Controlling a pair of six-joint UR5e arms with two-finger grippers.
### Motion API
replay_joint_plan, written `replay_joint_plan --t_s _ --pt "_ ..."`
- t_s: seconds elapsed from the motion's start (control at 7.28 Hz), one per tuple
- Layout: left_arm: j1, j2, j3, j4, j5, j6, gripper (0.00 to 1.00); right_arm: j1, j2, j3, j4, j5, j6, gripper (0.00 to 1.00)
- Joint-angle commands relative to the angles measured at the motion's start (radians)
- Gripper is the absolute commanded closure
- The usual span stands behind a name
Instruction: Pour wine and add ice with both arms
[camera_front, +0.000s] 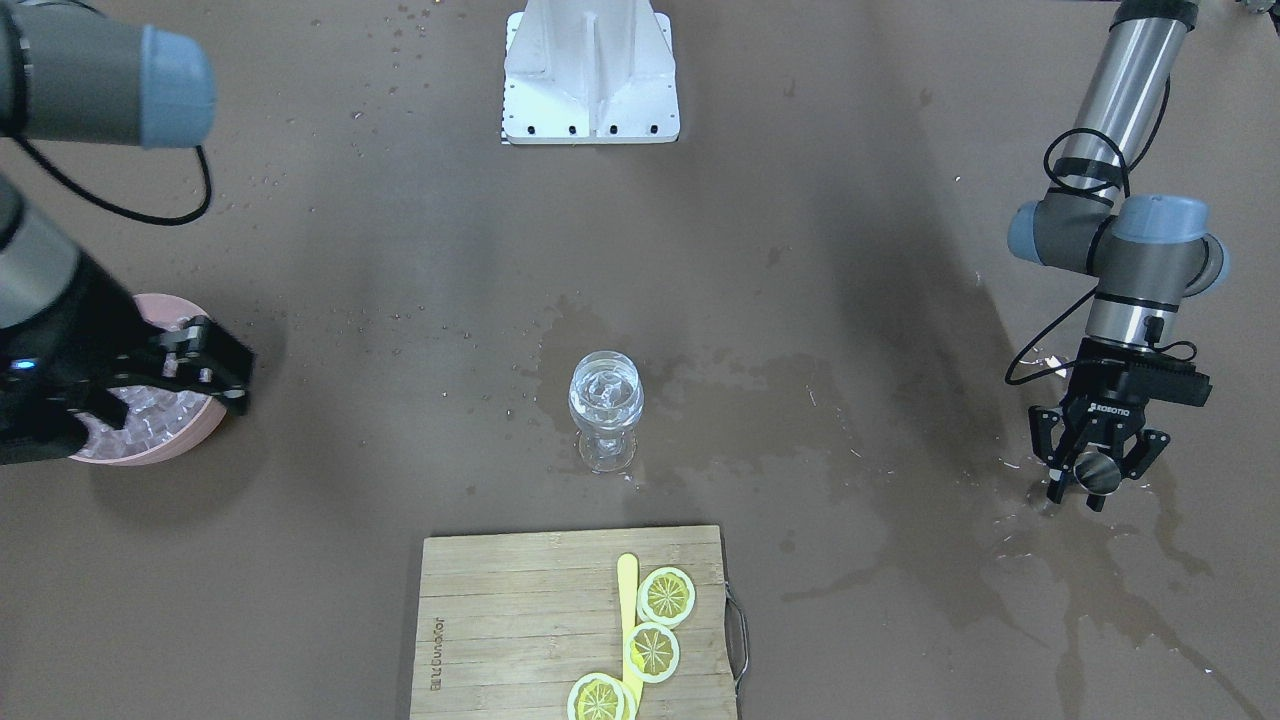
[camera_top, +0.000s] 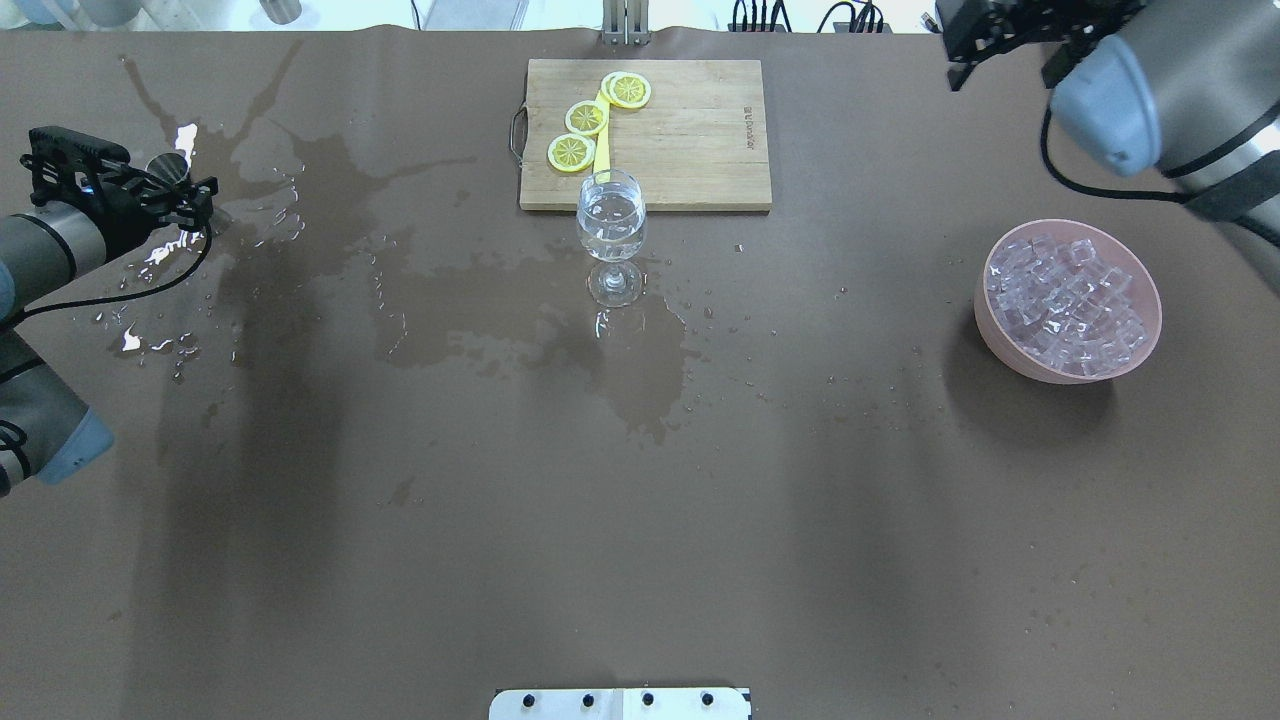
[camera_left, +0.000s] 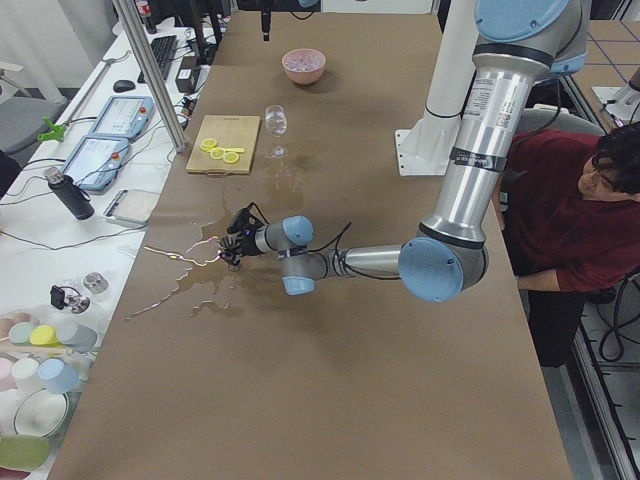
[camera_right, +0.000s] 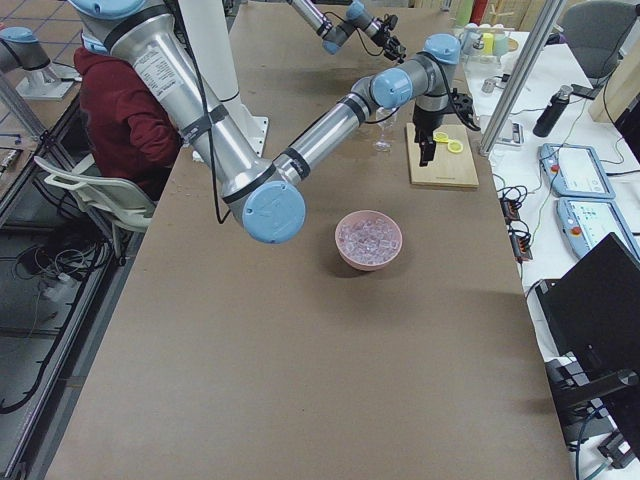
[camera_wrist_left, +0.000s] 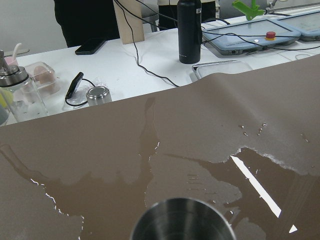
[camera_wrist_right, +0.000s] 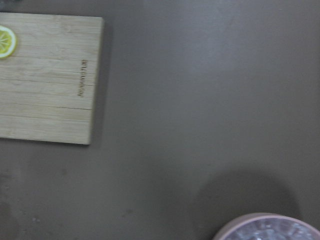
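A stemmed glass (camera_front: 605, 395) stands mid-table with clear wine (camera_top: 611, 215) in its bowl. A pink bowl (camera_top: 1000, 330) at the robot's right is full of small clear ice cubes (camera_top: 1065, 295). My left gripper (camera_front: 1085, 485) is opening around a steel jigger (camera_front: 1097, 470) low over a wet patch at the far left; the jigger's rim shows in the left wrist view (camera_wrist_left: 182, 220). My right gripper (camera_front: 240, 385) is open and empty, raised over the table between the board and the ice bowl. The bowl shows at the bottom of the right wrist view (camera_wrist_right: 270, 227).
A wooden cutting board (camera_top: 690, 140) with lemon slices (camera_top: 586, 118) and a yellow stick lies just beyond the glass. Water is spilled around the glass foot (camera_top: 560, 330) and in a large puddle under the left gripper (camera_top: 250, 190). The white base plate (camera_front: 590, 75) sits at the robot's edge.
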Motion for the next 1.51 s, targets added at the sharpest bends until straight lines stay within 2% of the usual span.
replay_joint_plan --t_s 0.0,0.14,0.69,0.96,1.1,1.37 --pt "0.0 -0.018 0.0 0.02 -0.007 -0.002 0.24 0.118 -0.096 -0.049 -0.001 0.065 -0.16 0.0" --pt "0.0 -0.019 0.0 0.025 -0.007 -0.002 0.02 0.133 -0.118 -0.077 -0.001 0.065 -0.188 0.0" --pt "-0.006 -0.006 -0.002 0.038 -0.01 0.012 0.02 0.133 -0.17 -0.081 0.004 0.047 -0.2 0.0" --pt "-0.037 0.029 -0.031 0.042 -0.088 0.012 0.02 0.135 -0.185 -0.058 0.002 0.05 -0.2 0.0" --pt "-0.041 0.069 -0.072 0.045 -0.105 0.001 0.02 0.135 -0.206 -0.029 0.001 0.048 -0.2 0.0" --pt "-0.106 0.141 -0.214 0.156 -0.23 -0.004 0.02 0.135 -0.249 0.008 0.002 0.047 -0.2 0.0"
